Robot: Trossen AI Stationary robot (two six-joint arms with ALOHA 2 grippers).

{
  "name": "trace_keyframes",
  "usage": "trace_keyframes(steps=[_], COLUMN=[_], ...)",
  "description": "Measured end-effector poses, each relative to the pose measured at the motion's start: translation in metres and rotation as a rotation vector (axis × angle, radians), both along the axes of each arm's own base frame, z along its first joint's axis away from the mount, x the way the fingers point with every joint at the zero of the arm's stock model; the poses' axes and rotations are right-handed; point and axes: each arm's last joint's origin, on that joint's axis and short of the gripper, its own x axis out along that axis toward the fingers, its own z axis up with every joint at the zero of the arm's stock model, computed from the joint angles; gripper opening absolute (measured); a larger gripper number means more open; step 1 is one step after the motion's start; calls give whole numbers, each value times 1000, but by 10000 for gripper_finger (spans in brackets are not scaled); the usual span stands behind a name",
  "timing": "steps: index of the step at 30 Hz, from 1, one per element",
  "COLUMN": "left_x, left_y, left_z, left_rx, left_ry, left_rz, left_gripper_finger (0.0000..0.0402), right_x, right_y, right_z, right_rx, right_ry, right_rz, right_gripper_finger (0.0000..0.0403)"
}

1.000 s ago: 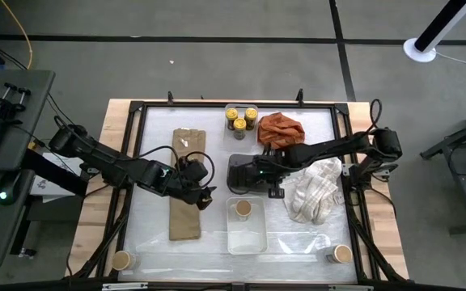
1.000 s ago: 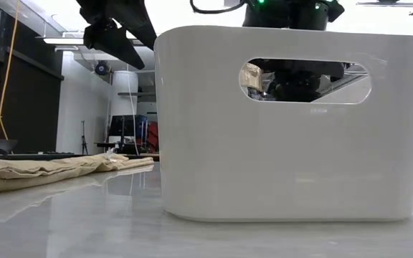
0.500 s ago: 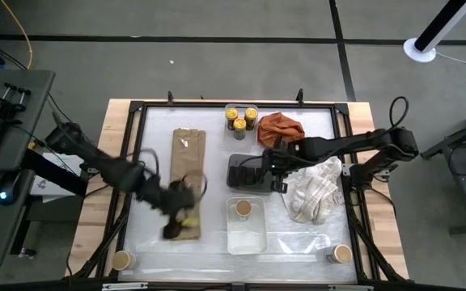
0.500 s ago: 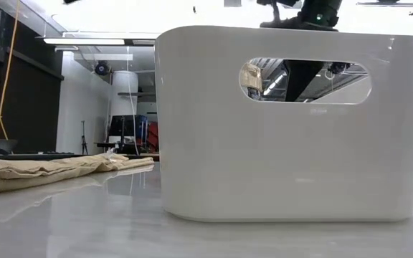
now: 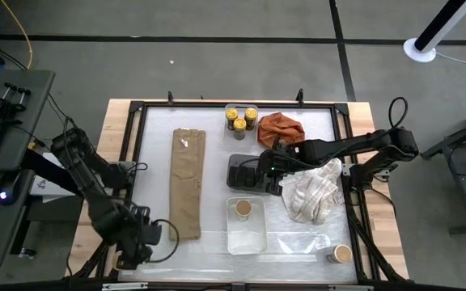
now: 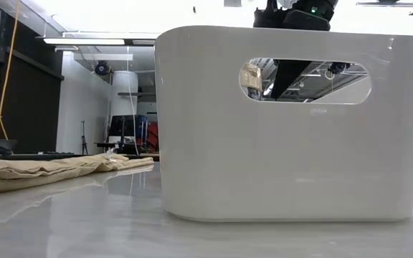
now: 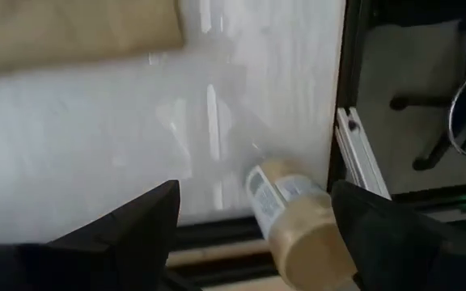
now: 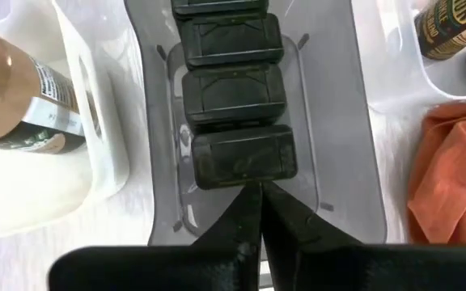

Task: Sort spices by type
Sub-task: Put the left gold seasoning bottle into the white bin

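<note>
Your desk (image 5: 160, 242) is a pale sheet in a black frame with a wooden border. The left gripper (image 5: 133, 249) hangs over the near left corner, jaws spread wide on either side of a tan-topped tub (image 7: 294, 217) but not touching it. The right gripper (image 5: 269, 174) hangs over the grey tray (image 8: 330, 121), jaws pressed together, holding nothing; three dark tins (image 8: 237, 97) lie in a row inside that tray. One tub (image 5: 243, 208) stands in the white bin (image 5: 247, 236), another (image 5: 341, 255) at the near right corner. Three yellow-lidded jars (image 5: 240, 120) cluster at the far edge.
</note>
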Motion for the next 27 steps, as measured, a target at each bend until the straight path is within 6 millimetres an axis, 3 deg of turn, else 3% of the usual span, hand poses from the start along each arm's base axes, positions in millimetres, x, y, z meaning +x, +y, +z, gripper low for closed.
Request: trace_keyframes(steps=[8,16,23,27], left_x=[-11,-9,-2,3], left_y=[-3,-2,2,6], left_z=[2,2,3,2], left_rx=[-7,-44,-71,-69], left_ry=[94,137,148,172], left_rz=[190,158,134,239], left_gripper_finger=[310,312,361,371], right_x=[1,5,6,6], right_y=[0,0,0,0], right_z=[0,2,3,3], right_rx=[-1,1,3,9], right_ry=[-11,-55,-67,-69], right_rz=[2,2,2,-10], right_gripper_finger=[0,0,0,0])
